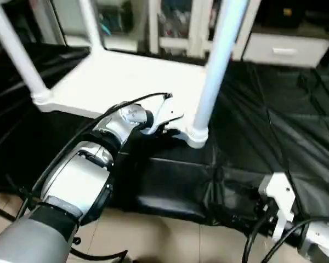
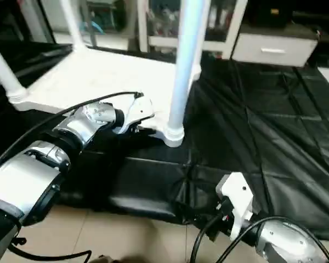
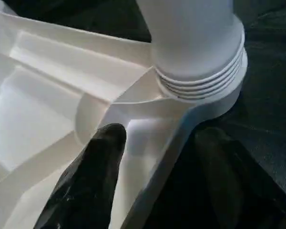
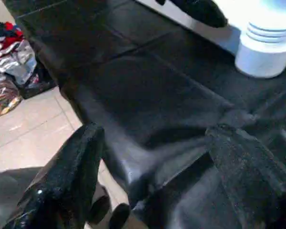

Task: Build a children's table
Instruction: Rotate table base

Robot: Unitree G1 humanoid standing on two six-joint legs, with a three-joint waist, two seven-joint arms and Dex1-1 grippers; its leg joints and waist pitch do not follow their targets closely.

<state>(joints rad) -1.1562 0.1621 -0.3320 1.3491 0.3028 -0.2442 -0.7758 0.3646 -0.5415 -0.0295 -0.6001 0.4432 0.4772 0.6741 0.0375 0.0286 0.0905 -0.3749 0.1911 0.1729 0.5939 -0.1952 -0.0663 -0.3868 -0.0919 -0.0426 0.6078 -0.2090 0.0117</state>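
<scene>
Tabletop of white plastic, rectangular, lies underside up on a black sheet-covered platform. White tapered tube legs stand upright in its round corner sockets: the near leg at the near corner on the robot's right side, a second leg at the near corner on the left, a third leg rising from the far side. The left wrist view adds detail the head views lack: the near leg's threaded end sits in its socket with several thread rings exposed above the rim, and the raised ribs of the underside run toward that corner.

Left gripper sits at the tabletop's near edge, just beside the near leg's socket. Its jaws straddle the edge: one black finger lies over the ribbed underside, the other is outside the rim over the black sheet. Whether the fingers actually press on the rim cannot be told. The silver left forearm leads up to it in the head views.

Right gripper stands open and empty, hanging over the platform's near edge, well apart from the tabletop. Its wrist view shows beige tiled floor and a heap of coloured fabric. White glass-door cabinets stand behind the platform.
</scene>
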